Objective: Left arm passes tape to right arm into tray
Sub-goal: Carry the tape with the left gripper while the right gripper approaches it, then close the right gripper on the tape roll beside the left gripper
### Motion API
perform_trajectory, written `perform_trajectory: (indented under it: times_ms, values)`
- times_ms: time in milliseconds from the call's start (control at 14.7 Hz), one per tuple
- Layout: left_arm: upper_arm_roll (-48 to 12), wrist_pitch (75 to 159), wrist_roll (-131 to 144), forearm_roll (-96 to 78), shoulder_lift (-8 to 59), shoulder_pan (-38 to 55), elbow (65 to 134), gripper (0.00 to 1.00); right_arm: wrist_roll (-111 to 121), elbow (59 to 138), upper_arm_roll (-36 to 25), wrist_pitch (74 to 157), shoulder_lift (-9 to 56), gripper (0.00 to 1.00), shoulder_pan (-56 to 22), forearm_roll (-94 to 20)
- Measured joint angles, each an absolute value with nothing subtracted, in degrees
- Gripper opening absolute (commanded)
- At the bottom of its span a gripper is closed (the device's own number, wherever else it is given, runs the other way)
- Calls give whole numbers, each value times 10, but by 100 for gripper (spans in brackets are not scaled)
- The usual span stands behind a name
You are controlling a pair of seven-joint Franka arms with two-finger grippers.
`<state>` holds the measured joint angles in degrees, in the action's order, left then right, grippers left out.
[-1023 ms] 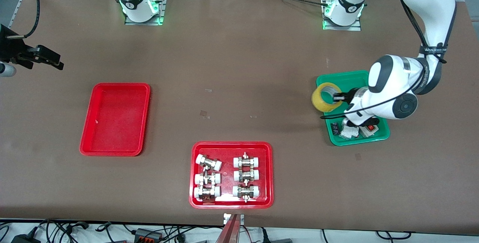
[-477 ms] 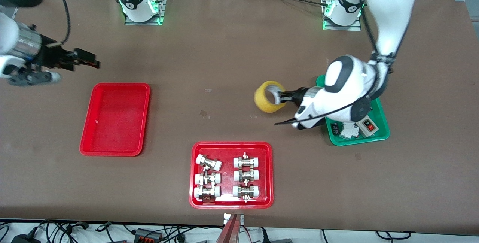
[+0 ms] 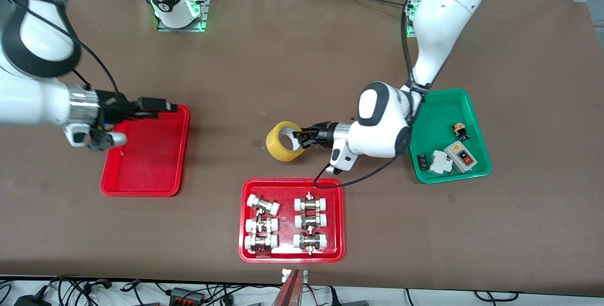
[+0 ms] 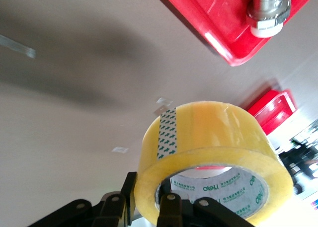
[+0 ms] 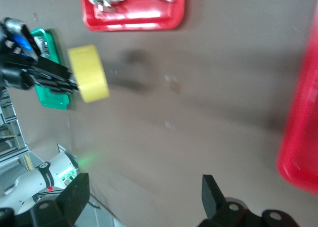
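Because the tape (image 3: 284, 141) is pinched through its wall, 1 finger inside the core and 1 outside, most of the ring juts free of the left gripper (image 3: 300, 137), leaving you rim for a second grasp. It hangs in the air over bare table, between the plain red tray (image 3: 145, 150) and the green tray (image 3: 443, 135), above the red tray of fittings (image 3: 291, 219). Note the right gripper (image 3: 160, 106) hovers over the plain tray's edge, jaws spread wide and empty, pointed at the roll: likely staged to receive.
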<state>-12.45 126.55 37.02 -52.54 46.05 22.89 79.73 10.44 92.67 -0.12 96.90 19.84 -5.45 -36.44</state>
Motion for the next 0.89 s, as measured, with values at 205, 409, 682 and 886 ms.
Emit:
perform_trajectory:
  times_ms: [205, 409, 682, 886]
  values:
    - [-124, 1313, 416, -556, 474, 245, 784, 1, 186, 912, 3, 1022, 244, 100, -91, -387]
    - [-124, 1326, 471, -559, 490, 257, 748, 0, 262, 907, 2, 1042, 283, 100, -96, -464]
    - [-124, 1331, 487, -559, 504, 262, 728, 1, 311, 859, 2, 1046, 352, 100, -98, -507]
    - [-124, 1343, 487, -559, 509, 266, 726, 1, 313, 828, 3, 1050, 391, 100, -109, -579]
